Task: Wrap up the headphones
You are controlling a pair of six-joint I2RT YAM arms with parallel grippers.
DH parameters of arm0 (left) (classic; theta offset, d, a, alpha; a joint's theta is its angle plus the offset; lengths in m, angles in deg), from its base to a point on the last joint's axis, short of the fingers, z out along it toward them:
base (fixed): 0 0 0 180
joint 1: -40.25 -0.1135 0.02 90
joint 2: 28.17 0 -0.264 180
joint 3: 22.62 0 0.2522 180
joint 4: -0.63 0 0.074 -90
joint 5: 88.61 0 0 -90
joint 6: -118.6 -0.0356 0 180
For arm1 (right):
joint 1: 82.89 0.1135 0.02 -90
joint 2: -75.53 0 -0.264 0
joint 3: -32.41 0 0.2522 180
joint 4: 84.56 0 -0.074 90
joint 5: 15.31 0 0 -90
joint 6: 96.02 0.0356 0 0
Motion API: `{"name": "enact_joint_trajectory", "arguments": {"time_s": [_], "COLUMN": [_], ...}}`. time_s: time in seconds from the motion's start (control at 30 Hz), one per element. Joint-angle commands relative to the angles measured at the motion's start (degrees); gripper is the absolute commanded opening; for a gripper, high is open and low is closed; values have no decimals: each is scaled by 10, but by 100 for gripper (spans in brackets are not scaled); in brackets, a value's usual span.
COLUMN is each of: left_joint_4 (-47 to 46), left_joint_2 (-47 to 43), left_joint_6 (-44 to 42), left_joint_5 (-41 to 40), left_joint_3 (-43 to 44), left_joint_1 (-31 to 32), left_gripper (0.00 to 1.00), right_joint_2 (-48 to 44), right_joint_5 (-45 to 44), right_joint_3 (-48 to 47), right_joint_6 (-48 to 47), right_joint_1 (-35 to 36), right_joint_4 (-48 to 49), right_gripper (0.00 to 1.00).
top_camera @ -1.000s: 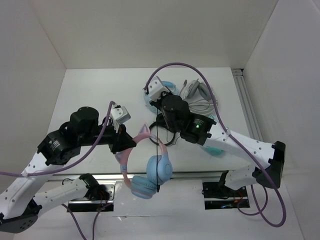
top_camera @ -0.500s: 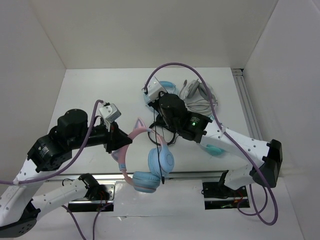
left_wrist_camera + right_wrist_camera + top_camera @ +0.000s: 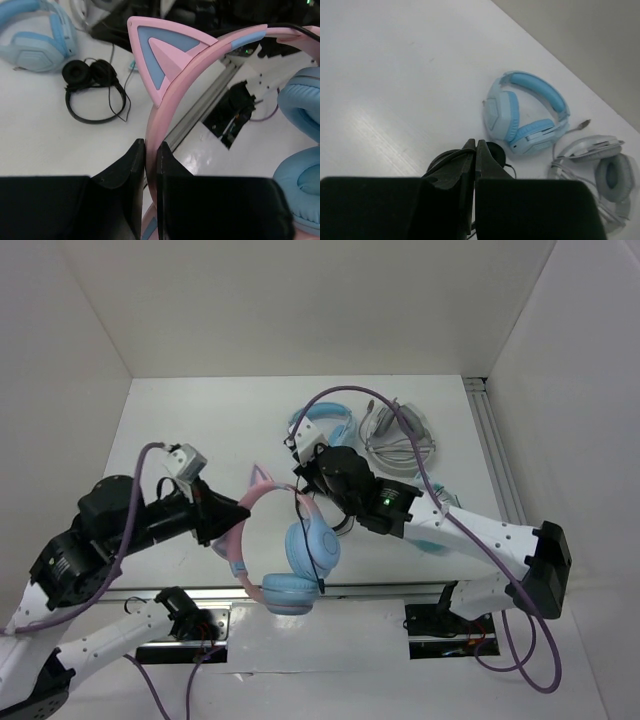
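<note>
The headphones hang in the air over the table's near edge, with a pink cat-ear headband (image 3: 252,502), light blue earcups (image 3: 312,545) and a thin dark cable (image 3: 318,565). My left gripper (image 3: 216,517) is shut on the headband, and in the left wrist view (image 3: 150,152) it sits just below a cat ear (image 3: 162,55). My right gripper (image 3: 300,488) is just right of the headband top. It is shut on the cable, which drapes over its left finger in the right wrist view (image 3: 452,156). The cable drops across the upper earcup.
An all-light-blue pair (image 3: 325,422) and a white-grey pair with a coiled cord (image 3: 400,435) lie at the back. A small black on-ear pair (image 3: 95,90) lies under my right gripper. A teal pair (image 3: 430,540) peeks from under the right arm. A metal rail (image 3: 495,460) runs along the right edge.
My left arm has drawn back to the left, carrying the headphones left and slightly away from the near edge. My right gripper has followed a little with the cable.
</note>
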Motion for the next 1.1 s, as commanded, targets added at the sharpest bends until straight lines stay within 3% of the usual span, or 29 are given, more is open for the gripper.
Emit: {"name": "enact_joint_trajectory", "arguments": {"time_s": [0.0,0.1,0.33,0.6,0.8,1.07], "left_joint_4": [-165,-188,-228,-248,-230,-217], "left_joint_2": [-83,-111,-132,-178,-195,-183], "left_joint_6": [83,122,179,240,293,331], "left_joint_5": [-22,-98,-138,-220,-294,-333], "left_joint_3": [-1,-16,-48,-75,-75,-75], "left_joint_1": [11,11,11,11,11,11], "left_gripper": [0,0,0,0,0,0], "right_joint_2": [-39,-58,-63,-68,-104,-134], "right_joint_5": [62,127,212,247,314,434], "right_joint_3": [34,57,88,120,178,236], "right_joint_6": [31,26,36,53,64,82], "right_joint_1": [-6,-6,-6,-6,-6,1], "right_joint_4": [46,65,87,109,180,293], "right_gripper": [0,0,0,0,0,0]}}
